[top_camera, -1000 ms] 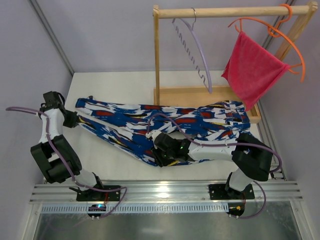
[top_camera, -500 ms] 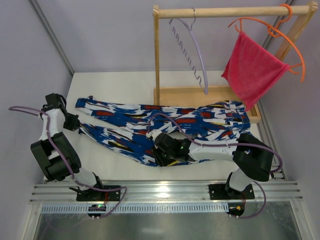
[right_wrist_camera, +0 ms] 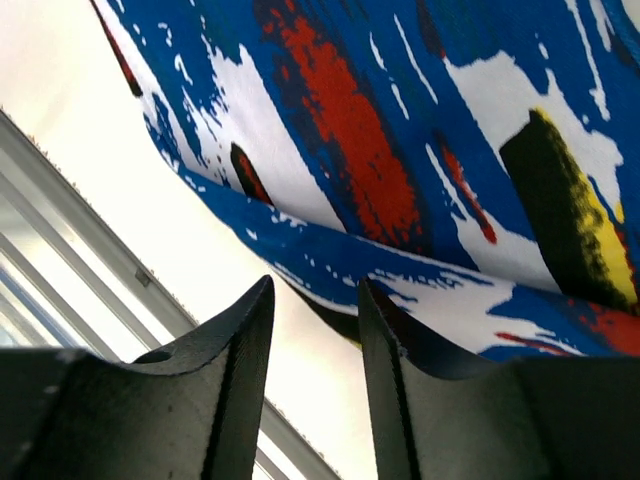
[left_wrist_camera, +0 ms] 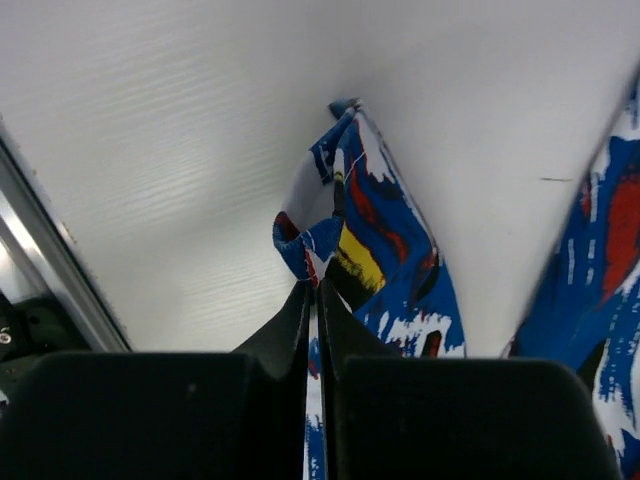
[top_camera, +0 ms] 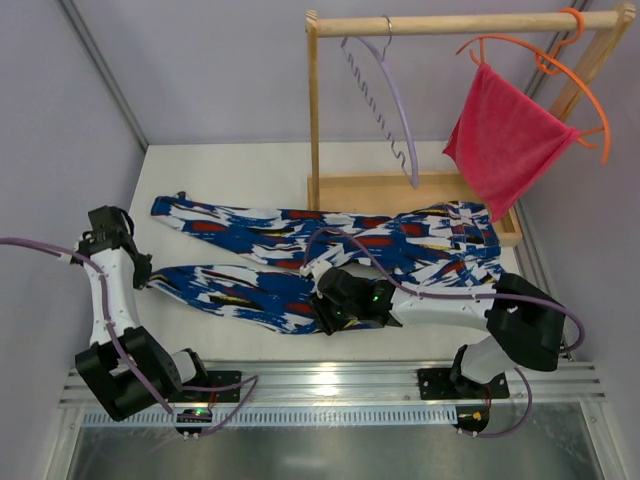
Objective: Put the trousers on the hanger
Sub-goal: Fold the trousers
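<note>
While the trousers (top_camera: 240, 225) lie spread on the white table (top_camera: 230, 175), the left gripper (left_wrist_camera: 315, 288) pinches one leg end tight. The right gripper (right_wrist_camera: 315, 300) stands half open at the cloth edge, apparently holding nothing. The hanger (top_camera: 399, 110) hangs on the wooden rail (top_camera: 450, 22).

L end effector (left_wrist_camera: 315, 292) pinched shut, raised at far left; R end effector (right_wrist_camera: 315, 300) jaws part-open, low nr centre

I see trousers (top_camera: 300, 240) laid L–R across mid table (top_camera: 230, 170), waist to R, legs to L. Garment rack (top_camera: 314, 110) stands behind at back R; hanger (top_camera: 390, 100) hangs on its rail's L part, 2nd hanger (top_camera: 585, 90) w/ cloth (top_camera: 505, 140) draped on it further R.
</note>
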{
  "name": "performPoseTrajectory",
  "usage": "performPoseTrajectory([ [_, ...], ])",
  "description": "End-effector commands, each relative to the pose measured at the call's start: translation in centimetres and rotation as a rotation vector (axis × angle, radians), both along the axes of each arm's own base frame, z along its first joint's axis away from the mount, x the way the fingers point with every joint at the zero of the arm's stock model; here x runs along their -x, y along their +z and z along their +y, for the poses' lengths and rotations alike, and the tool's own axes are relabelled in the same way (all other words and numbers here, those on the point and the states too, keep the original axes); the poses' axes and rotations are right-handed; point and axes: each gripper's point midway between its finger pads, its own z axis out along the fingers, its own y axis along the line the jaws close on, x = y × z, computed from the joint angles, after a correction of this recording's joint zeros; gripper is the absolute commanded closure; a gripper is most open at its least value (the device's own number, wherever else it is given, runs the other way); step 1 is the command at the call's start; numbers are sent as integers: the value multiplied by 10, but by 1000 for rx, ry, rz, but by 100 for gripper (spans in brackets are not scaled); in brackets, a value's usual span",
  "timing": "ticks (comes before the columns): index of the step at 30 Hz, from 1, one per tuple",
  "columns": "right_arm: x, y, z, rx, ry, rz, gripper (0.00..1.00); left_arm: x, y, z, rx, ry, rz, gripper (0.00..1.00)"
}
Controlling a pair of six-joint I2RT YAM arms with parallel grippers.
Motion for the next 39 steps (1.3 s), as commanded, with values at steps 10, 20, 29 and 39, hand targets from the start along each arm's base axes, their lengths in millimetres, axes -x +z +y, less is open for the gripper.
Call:
performPoseTrajectory([
  [10, 27, 26, -7, -79, 192, -34, 40, 59, -24, -16, 17, 107, 122, 100],
  [20, 16, -18, -5, 123, 151, -114, 36, 58, -17, -4, -25, 101, 153, 100],
  [29, 1, -32, -34, 295, -24, -163, 96, 55, -18, -2, -15, 121, 142, 100],
  [39, 18, 26, -90, 206, -137, -170, 96, 66, -4, 13, -86, 171, 197, 100],
])
